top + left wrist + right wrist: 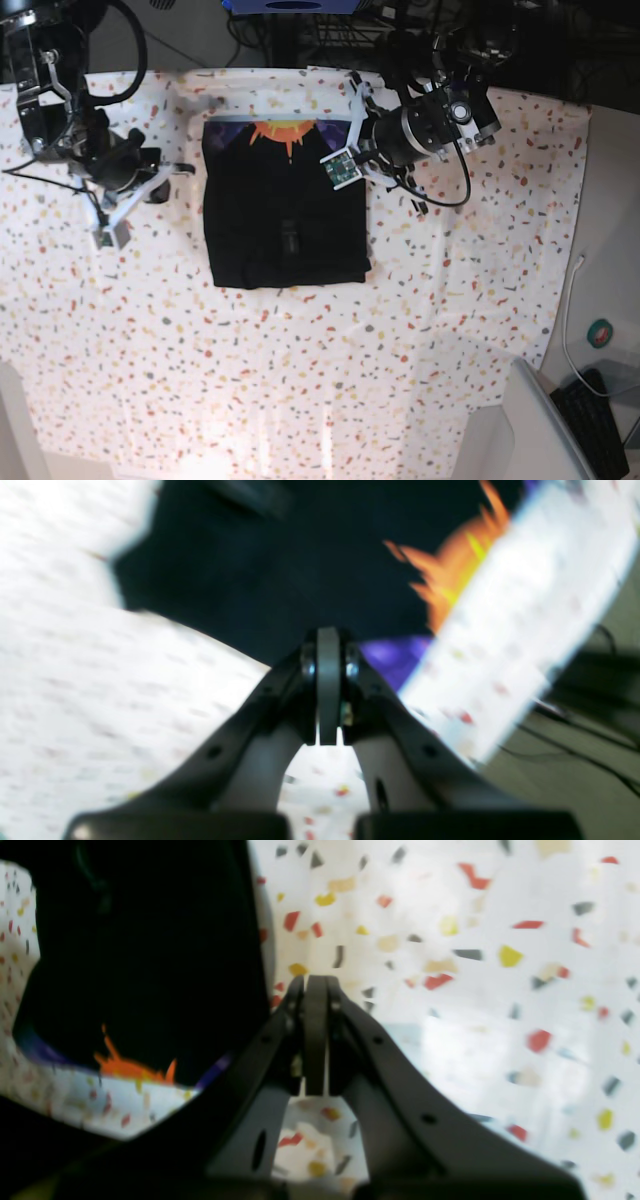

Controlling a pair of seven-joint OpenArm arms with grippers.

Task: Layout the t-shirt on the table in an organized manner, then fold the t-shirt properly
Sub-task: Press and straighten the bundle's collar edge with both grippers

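Note:
The black t-shirt [285, 210] lies flat on the table [300, 380] as a folded rectangle, its orange print and purple neck at the far edge. My left gripper [348, 140] hovers at the shirt's far right corner. In the left wrist view this gripper [328, 632] is shut, pads pressed together, tip at the edge of the shirt [280, 570]; no cloth shows between the pads. My right gripper [172, 175] is left of the shirt, apart from it. Here too the gripper [316, 982] is shut and empty over the speckled table [450, 990], the shirt [140, 955] beside it.
The table's far edge runs close behind the shirt, with floor and black cables [590, 740] beyond it. Off the table's right side sit a keyboard [600, 410], a small green round object [600, 333] and a white cable [568, 320].

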